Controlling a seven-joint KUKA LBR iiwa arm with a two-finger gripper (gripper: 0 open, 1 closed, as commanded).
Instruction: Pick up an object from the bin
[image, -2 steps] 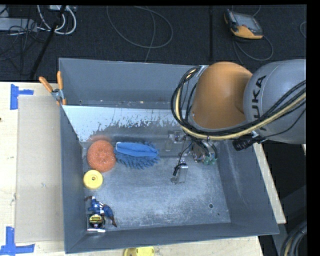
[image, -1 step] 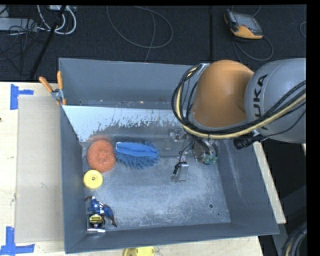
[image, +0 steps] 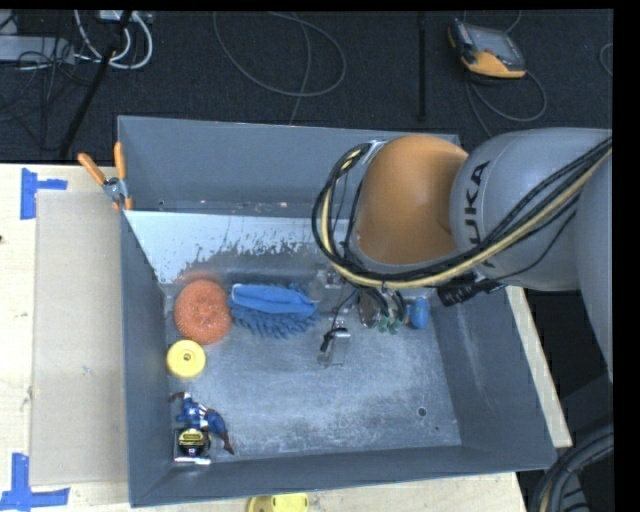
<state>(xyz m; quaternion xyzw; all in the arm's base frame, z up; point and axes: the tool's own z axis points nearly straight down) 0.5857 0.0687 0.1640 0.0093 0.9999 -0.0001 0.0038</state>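
While arm is reaching in from right, orange wrist cover (image: 405, 200) is hanging over bin's (image: 300, 445) back right part, with cables looping round it. Gripper (image: 334, 343) is pointing down at bare floor near bin's middle, just right of blue brush (image: 270, 308). Fingers are sitting close together, gripping nothing. Orange scrubber ball (image: 203, 309) is lying just left of brush. Yellow disc (image: 186, 359) is resting just in front of ball. Small blue-yellow toy figure (image: 195, 428) is lying in front left corner, well apart from gripper.
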